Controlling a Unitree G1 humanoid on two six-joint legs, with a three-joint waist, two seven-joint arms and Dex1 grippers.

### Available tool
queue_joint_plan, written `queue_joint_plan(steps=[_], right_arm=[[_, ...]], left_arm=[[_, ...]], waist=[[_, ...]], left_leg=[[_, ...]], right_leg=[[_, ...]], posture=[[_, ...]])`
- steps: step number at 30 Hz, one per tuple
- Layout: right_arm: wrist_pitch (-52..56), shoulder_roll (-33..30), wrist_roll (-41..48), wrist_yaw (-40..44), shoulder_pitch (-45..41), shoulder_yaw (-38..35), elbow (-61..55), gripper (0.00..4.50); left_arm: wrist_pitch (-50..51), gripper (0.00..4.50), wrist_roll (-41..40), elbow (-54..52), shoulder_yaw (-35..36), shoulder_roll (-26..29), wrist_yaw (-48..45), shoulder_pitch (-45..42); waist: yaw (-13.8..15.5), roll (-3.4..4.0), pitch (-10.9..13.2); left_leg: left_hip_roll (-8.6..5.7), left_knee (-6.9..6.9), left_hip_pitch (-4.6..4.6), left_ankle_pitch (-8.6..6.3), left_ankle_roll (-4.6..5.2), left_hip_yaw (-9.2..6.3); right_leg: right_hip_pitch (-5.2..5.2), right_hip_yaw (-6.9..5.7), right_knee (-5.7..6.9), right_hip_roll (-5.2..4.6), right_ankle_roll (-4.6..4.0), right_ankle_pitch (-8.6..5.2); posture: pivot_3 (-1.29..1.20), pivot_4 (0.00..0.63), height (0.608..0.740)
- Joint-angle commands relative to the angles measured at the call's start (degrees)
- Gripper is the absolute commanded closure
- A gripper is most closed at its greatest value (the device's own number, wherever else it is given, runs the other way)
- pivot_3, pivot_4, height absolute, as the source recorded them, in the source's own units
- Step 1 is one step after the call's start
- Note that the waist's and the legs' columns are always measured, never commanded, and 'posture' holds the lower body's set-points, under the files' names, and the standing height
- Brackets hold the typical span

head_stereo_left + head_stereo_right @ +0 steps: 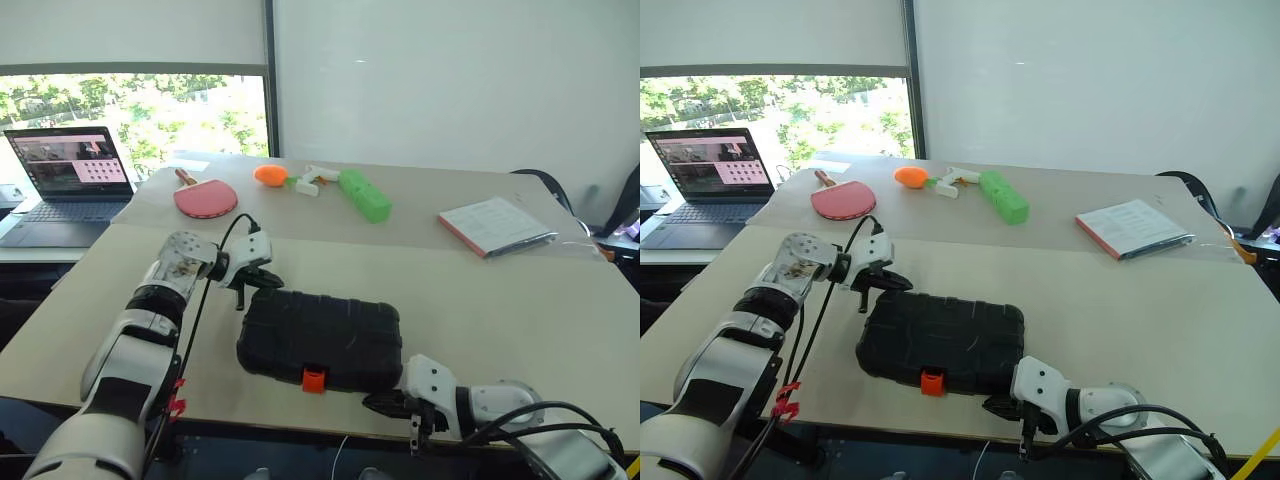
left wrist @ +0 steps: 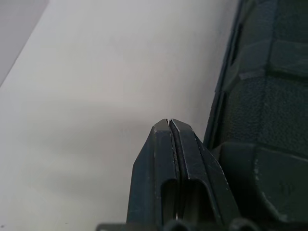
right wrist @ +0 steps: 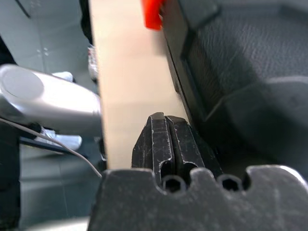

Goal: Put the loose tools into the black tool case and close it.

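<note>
Fingers of the right gripper point(image 1: 385, 404) are pressed flat together with nothing between them, as the right wrist view shows, and they sit at the near right corner of the black tool case point(image 1: 320, 338), just above the table's near edge. Whether they actually touch the case cannot be told. The case lies closed on the beige table point(image 1: 500, 300), its ribbed lid facing up and its small orange latch point(image 1: 314, 379) on the near side, facing the robot. No loose tools are visible on the table around it.

At the far left corner of the case, the left gripper point(image 1: 262, 281) points down and toward the case. Its fingers point(image 2: 175, 159) are likewise fully together and hold nothing; the left wrist view puts them just beside the case's side wall, over bare tabletop.

Farther back, well apart from the case, a red table-tennis paddle point(image 1: 206, 197) lies near the table's far left. To its right sit an orange ball-shaped object point(image 1: 269, 175), a small white-and-orange item point(image 1: 314, 181) and a green block point(image 1: 364, 195). A notebook point(image 1: 495, 225) with a red edge lies toward the far right. Beyond the table on the left, an open laptop point(image 1: 68, 182) stands on a separate surface by the window.
</note>
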Motion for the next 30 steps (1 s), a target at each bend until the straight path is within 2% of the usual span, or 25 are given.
queue_joint_plan(steps=[1, 7, 10, 13, 16, 19, 22, 25, 30], right_arm=[[-2.12, 0.43, -1.17, -1.05, -2.15, -4.54, 2.1, 4.5], [-3.11, 0.85, -2.26, 0.48, -2.71, -5.33, 3.47, 4.5], [-3.17, 0.15, -0.66, 2.98, -1.62, -5.64, 1.99, 4.5], [-2.48, -0.19, 1.97, 5.76, -0.74, -6.14, 0.17, 4.5], [-1.03, 0.11, 4.03, 7.52, -0.62, -6.02, -1.2, 4.5], [0.2, 0.3, 5.18, 8.44, -0.57, -5.28, -2.46, 4.5], [2.03, 1.03, 6.49, 8.66, -1.04, -4.09, -3.99, 4.5], [3.2, 2.04, 6.29, 8.48, -2.18, -2.51, -4.55, 4.5], [4.67, 4.15, 5.41, 7.18, -4.14, -0.21, -4.61, 4.5]], left_arm=[[1.48, 4.43, 0.0, -5.13, -1.33, 2.66, -6.89, 4.01], [6.2, 4.43, -1.22, -12.2, 0.84, 6.35, -8.31, 8.13], [9.23, 4.43, -2.1, -11.87, 3.5, 7.14, -5.31, 6.0], [19.41, 4.43, -6.54, -15.63, 6.47, 6.14, -6.42, 2.64], [32.09, 4.43, -12.16, -26.36, 6.74, 4.86, -10.24, 1.13], [38.64, 4.43, -15.34, -37.13, 4.34, 4.28, -12.39, 2.91], [41.06, 4.43, -18.56, -46.07, -1.16, 4.58, -12.86, 5.61], [38.91, 4.43, -18.93, -50.12, -6.97, 4.86, -12.89, 7.9], [26.93, 4.43, -10.38, -47.6, -16.83, 5.66, -12.89, 10.06]], waist=[[-0.39, 0.0, 0.0], [-0.16, 0.01, 0.0], [-0.12, 0.01, 0.0], [0.08, 0.0, 0.0], [0.29, -0.01, 0.01], [0.13, 0.01, 0.0], [-0.31, 0.05, -0.02], [-0.53, 0.05, -0.02], [-0.2, 0.05, -0.04]], left_leg=[[0.0, 0.0, 0.0, 0.0, 0.0, 0.0], [0.03, 0.0, 0.02, 0.0, 0.0, -0.02], [0.02, 0.02, 0.0, 0.0, 0.0, -0.03], [0.02, 0.04, 0.0, 0.0, 0.0, -0.06], [0.01, 0.13, -0.11, 0.0, 0.0, -0.18], [0.0, 0.13, -0.13, 0.0, 0.0, -0.22], [0.0, 0.1, -0.07, 0.0, 0.0, -0.24], [0.06, 0.05, 0.06, 0.0, -0.01, -0.3], [0.06, 0.08, 0.11, 0.03, -0.04, -0.25]], right_leg=[[-0.01, 0.0, 0.01, 0.0, 0.0, 0.0], [-0.02, 0.0, 0.07, 0.02, -0.03, 0.0], [-0.02, 0.0, 0.07, 0.01, -0.02, 0.0], [-0.02, -0.02, 0.09, 0.01, -0.02, 0.0], [-0.01, -0.11, 0.08, 0.0, 0.0, 0.0], [0.01, -0.11, 0.05, -0.03, 0.03, 0.0], [0.0, -0.1, 0.09, -0.01, 0.01, -0.01], [0.02, 0.0, 0.18, 0.07, -0.07, -0.01], [0.05, 0.0, 0.19, 0.13, -0.15, 0.03]], posture=[[0.0, 0.15, 0.738], [0.0, 0.15, 0.738], [0.0, 0.15, 0.738], [0.0, 0.15, 0.738], [0.0, 0.15, 0.738], [0.0, 0.15, 0.738], [0.0, 0.15, 0.738], [0.0, 0.15, 0.738], [0.0, 0.15, 0.738]])
